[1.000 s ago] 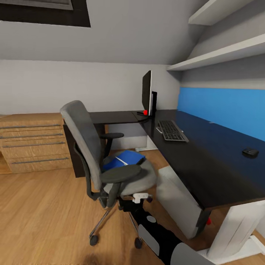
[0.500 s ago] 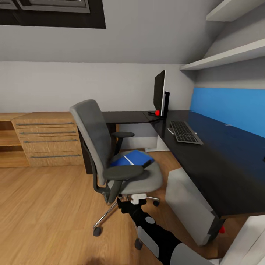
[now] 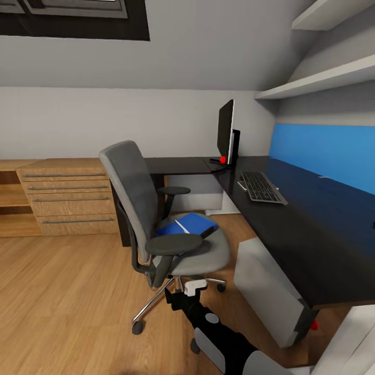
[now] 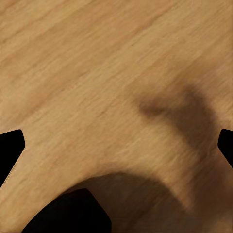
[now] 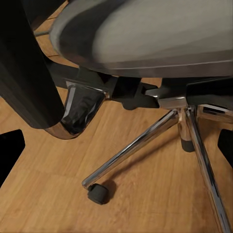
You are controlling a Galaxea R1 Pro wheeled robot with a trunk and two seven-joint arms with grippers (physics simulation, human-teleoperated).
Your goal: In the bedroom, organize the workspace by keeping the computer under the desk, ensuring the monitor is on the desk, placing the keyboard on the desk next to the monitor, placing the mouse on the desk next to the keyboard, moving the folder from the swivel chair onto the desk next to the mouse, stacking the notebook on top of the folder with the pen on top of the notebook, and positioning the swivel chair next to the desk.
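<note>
Swivel chair [image 3: 156, 219]: grey upholstered seat and tall curved back, smooth black armrests, chrome star base on dark casters; it stood on the floor just off the desk's long edge, side toward the camera.
Chair underside [image 5: 145, 92]: padded grey seat rim, black mechanism beneath it, polished chrome spokes and one black caster resting on the wood.
Folder [image 3: 188, 224]: flat bright blue rectangle with a pale edge, lying on the chair seat.
Desk [image 3: 307, 245]: matte black L-shaped top, white leg at the near end.
Monitor [image 3: 226, 133]: thin flat panel seen nearly edge-on, black stand, small red dot at its foot; upright at the desk's corner.
Keyboard [image 3: 262, 187]: slim silver-grey slab with dark keys, on the desk near the monitor.
Computer [image 3: 268, 289]: pale grey box under the desk.
Wall panel [image 3: 328, 153]: long smooth blue band above the desk.
Drawers [image 3: 70, 198]: light wood grain, thin metal handles.
Floor [image 4: 97, 82]: warm wood planks, with soft shadows.
Right gripper [image 3: 188, 289]: white and black, low beside the chair base; released, dark fingertips wide apart in its wrist view.
Left gripper [image 4: 116, 145]: over bare floor, fingertips spread apart, holding nothing.
</note>
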